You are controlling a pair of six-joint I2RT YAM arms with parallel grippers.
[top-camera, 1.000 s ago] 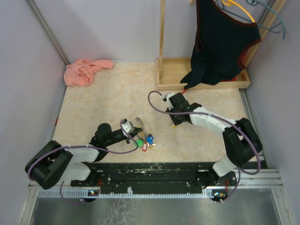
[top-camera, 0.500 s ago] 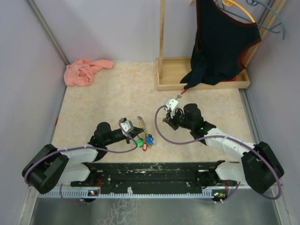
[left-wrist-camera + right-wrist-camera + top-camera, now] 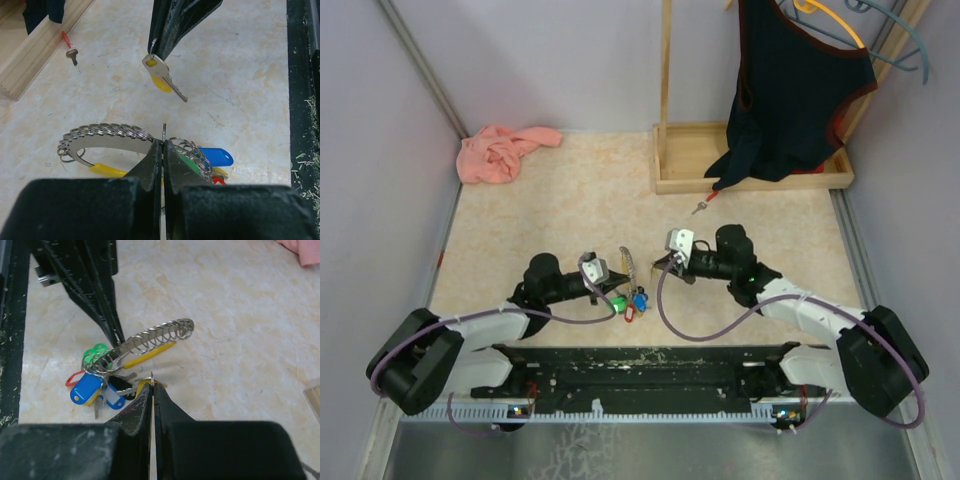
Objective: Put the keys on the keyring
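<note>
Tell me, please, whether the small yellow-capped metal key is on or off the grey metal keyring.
Off: the yellow-capped metal key hangs pinched in the right hand, clear of the grey metal keyring.

Top cam: high at near edge, looking down on whole table (image 3: 570,190). Wrist cams: low, close-up, facing each other across keyring (image 3: 105,131); all three share it.

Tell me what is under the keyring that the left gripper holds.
Below the keyring show a yellow tag, a blue tag and a green tag. The left gripper covers part of the bunch in its own view, so what else hangs there cannot be seen.
</note>
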